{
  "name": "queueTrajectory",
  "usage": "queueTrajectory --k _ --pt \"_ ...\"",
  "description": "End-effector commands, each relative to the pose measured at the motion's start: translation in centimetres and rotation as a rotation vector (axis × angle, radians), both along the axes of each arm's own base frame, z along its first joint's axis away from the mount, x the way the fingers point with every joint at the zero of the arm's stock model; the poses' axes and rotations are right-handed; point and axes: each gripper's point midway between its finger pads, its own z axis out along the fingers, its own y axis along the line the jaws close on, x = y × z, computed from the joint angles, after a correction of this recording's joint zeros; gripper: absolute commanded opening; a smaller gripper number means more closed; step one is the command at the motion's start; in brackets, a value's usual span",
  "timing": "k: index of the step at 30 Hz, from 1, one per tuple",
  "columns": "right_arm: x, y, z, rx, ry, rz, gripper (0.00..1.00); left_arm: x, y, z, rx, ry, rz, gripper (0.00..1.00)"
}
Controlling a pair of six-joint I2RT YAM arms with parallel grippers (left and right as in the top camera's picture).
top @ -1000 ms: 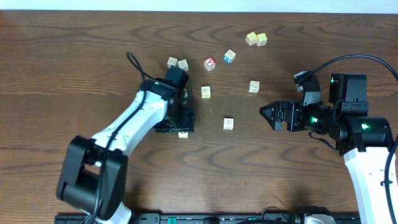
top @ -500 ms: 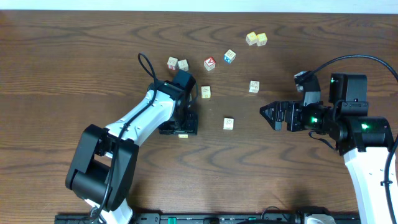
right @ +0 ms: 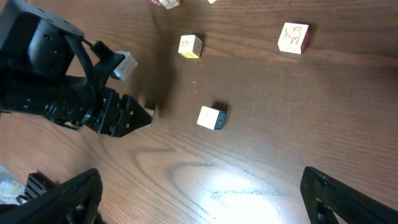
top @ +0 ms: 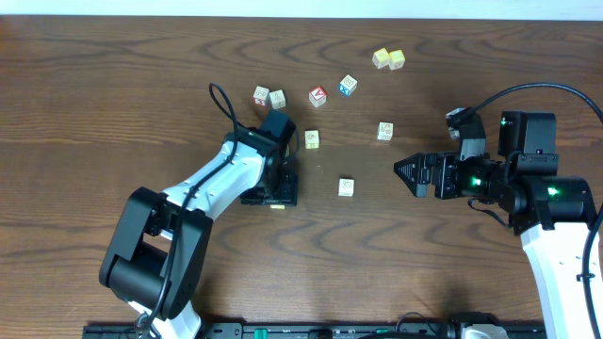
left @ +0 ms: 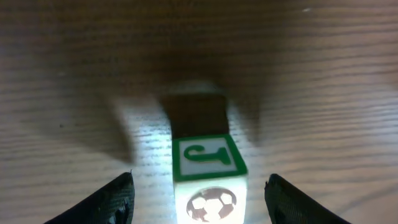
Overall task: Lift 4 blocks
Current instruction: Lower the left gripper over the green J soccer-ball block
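Left gripper (left: pixel 200 194) is low over the wood table (top: pixel 113 113), jaws well apart, nothing clamped. The block with a green J (left: pixel 208 163) sits centred between its fingertips (left: pixel 117 201) with a visible gap on each side and neither pad touching. A football print is up and the J face is on a side. From overhead only an edge of that block peeks out past the finger ends. Right gripper (top: pixel 406 177) is spread as wide as it goes and empty, tips pointing toward the left arm, touching nothing. The block with a dark side face (right: pixel 211 117) lies ahead of the right fingertips, roughly midway between the two grippers and well apart from both. The block with a yellowish print (top: pixel 311 139) is behind the left fingertips, just beside the left wrist body, not touching. The block with a red-brown drawing (right: pixel 293 37) is ahead of the right fingers and off to one side, near but apart. Further out, beyond the left wrist: a pair of cream cubes (top: pixel 268 96) just beside each other, a red-faced cube (top: pixel 317 96) and a blue-faced cube (top: pixel 349 86). Two pale yellow cubes (top: pixel 388 59) sit side by side, the farthest from both sets of fingers.
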Motion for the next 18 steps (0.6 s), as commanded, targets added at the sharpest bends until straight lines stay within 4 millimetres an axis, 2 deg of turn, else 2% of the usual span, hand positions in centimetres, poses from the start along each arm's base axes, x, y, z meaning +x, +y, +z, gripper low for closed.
queueTrajectory --k 1,11,15,18 --pt "0.15 0.23 0.37 -0.003 -0.01 0.014 0.99 -0.76 0.58 -1.11 0.02 0.014 -0.007 0.68" --pt "0.13 0.23 0.36 -0.003 -0.009 0.014 0.99 -0.72 0.59 -1.15 0.02 0.012 -0.002 0.67" --pt "0.06 0.23 0.3 -0.003 -0.005 0.014 0.99 -0.61 0.52 -1.15 0.018 0.007 -0.002 0.59" --pt "0.08 0.23 0.31 -0.003 -0.006 0.014 0.99 -0.55 0.48 -1.14 0.016 0.005 -0.002 0.59"
